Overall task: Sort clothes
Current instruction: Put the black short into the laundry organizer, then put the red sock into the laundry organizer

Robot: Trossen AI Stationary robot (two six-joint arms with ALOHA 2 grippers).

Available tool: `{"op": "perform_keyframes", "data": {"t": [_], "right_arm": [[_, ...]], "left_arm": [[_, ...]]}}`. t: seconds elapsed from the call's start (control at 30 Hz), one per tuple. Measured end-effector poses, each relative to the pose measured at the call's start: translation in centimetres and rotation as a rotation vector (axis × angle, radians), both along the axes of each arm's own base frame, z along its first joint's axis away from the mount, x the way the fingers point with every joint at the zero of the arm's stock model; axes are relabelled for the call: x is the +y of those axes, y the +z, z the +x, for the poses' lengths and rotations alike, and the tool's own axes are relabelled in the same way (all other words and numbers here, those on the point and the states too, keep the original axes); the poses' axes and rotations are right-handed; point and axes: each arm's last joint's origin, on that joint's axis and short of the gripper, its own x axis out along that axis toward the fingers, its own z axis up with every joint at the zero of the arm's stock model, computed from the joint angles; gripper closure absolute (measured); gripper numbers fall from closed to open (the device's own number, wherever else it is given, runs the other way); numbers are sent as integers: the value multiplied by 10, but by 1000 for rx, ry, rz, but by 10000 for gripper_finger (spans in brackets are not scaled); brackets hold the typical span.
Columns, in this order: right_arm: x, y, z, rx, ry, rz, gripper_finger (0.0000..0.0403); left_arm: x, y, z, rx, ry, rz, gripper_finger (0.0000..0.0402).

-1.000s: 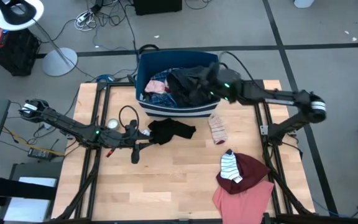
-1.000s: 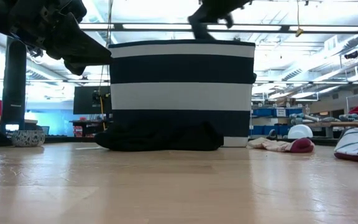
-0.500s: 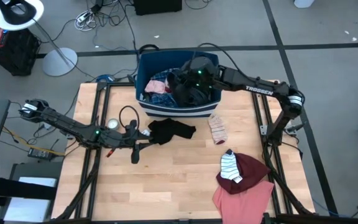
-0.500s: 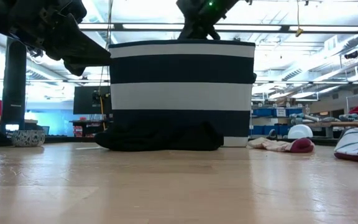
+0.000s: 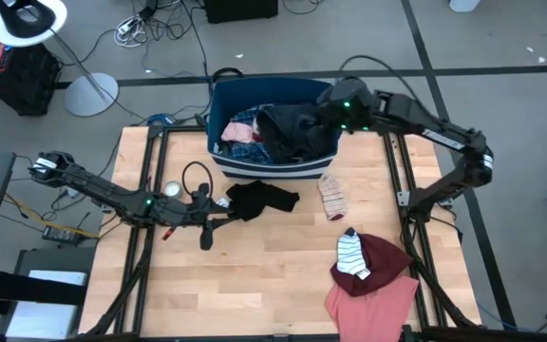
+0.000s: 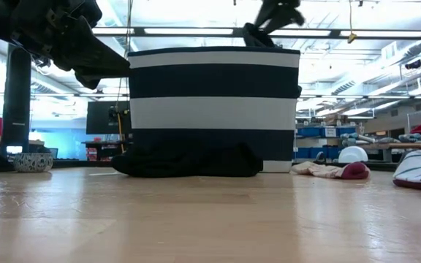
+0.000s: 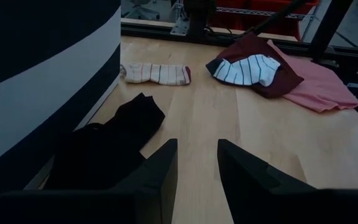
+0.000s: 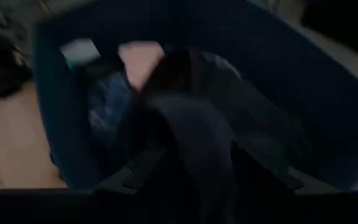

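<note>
Right claw hangs over the bin above dark clothes, grip unclear; left claw open, empty, beside black garment.

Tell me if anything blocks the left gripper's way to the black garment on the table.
Nothing visible does. The left gripper is open and points across bare wood at the black garment, which lies flat against the striped bin.

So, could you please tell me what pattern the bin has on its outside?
Wide navy and white bands on the bin, clearest in the low view.
</note>
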Motion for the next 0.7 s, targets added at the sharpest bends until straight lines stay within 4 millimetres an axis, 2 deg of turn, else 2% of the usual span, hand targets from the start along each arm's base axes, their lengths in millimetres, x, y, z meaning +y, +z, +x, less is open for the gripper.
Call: {"op": "perform_keyframes", "data": {"t": [0.13, 0.4, 0.53, 0.7], "right_arm": [[4, 2, -14, 45, -34, 17, 228], [5, -5, -13, 103, -42, 38, 229], [9, -5, -31, 191, -68, 39, 229], [19, -3, -54, 215, -122, 106, 229]], "left_arm": [[0, 0, 0, -1, 1, 0, 282], [0, 0, 0, -4, -3, -20, 282], [-1, -1, 0, 8, -13, -29, 282], [0, -3, -1, 26, -15, -25, 282]]}}
